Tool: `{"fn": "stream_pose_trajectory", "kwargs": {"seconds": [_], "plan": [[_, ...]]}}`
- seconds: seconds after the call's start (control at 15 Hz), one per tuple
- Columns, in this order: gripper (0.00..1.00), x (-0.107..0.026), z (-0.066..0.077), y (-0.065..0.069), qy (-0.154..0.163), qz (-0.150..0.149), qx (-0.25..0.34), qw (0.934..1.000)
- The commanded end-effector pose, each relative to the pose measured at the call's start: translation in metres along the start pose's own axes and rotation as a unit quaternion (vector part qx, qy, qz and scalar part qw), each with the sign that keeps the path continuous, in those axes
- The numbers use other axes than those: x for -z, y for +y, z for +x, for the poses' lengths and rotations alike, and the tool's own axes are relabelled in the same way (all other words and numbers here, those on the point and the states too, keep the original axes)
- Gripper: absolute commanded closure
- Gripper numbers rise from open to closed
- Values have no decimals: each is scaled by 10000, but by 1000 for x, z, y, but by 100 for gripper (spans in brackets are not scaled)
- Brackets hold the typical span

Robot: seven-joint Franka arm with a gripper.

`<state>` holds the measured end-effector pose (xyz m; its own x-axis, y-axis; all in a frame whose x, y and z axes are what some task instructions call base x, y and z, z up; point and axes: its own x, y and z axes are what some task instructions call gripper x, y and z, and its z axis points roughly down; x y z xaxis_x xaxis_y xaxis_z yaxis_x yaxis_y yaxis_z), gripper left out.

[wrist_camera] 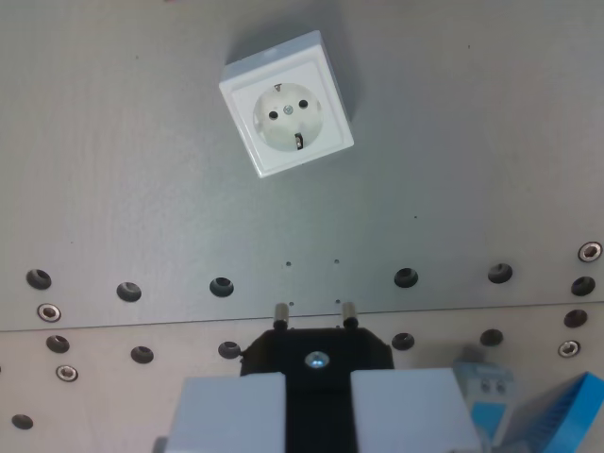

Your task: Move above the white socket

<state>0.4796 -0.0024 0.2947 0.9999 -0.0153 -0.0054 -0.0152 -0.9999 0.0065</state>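
Gripper (318,401) clamps a black plug (317,354), its pins pointing up-frame. White socket (287,105) sits tilted on the grey plate (113,170), well apart.

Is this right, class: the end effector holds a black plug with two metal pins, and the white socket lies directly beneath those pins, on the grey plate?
One thing is wrong. The white socket is not beneath the pins: in the wrist view it lies well ahead of them, near the top, turned at an angle. The rest stands: the end effector holds the black plug, and the socket rests on the grey plate.
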Motion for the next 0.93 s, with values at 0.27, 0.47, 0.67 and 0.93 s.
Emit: {"fn": "stream_pose_trajectory", "kwargs": {"seconds": [0.27,0.47,0.67,0.93], "plan": [[100,0,0,0,2,-3,5,10000],[100,-1,0,0,2,-4,29,10000],[100,-2,0,0,5,-4,78,10000],[100,-8,0,0,52,-2,187,9998]]}}
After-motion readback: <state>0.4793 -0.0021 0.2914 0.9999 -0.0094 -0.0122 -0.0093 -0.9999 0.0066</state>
